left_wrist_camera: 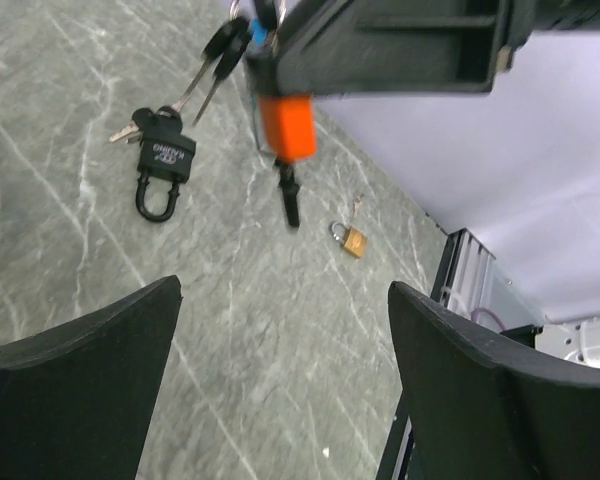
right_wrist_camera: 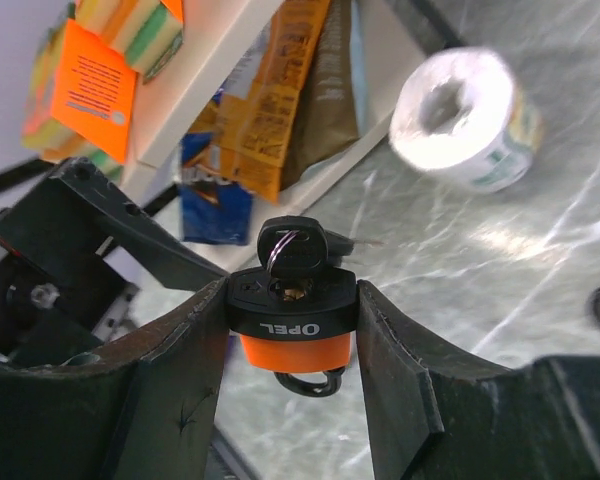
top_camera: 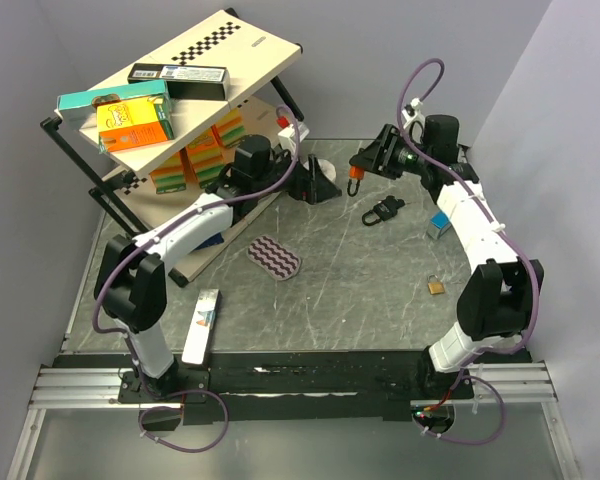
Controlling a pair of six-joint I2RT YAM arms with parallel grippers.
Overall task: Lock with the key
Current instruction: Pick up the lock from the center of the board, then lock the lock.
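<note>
Above the table (top_camera: 380,290), right gripper (right_wrist_camera: 292,300) pinches the orange padlock (right_wrist_camera: 292,350), key (right_wrist_camera: 293,245) seated in its cylinder. Left gripper (left_wrist_camera: 282,300) spread, empty, facing it. Next: left grips key, turns it.

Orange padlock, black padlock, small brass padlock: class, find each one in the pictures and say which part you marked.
orange padlock (right_wrist_camera: 292,352), right wrist view, on its orange lower body.
black padlock (left_wrist_camera: 167,155), left wrist view, on its lettered body.
brass padlock (left_wrist_camera: 354,241), left wrist view, on its brass body.
</note>
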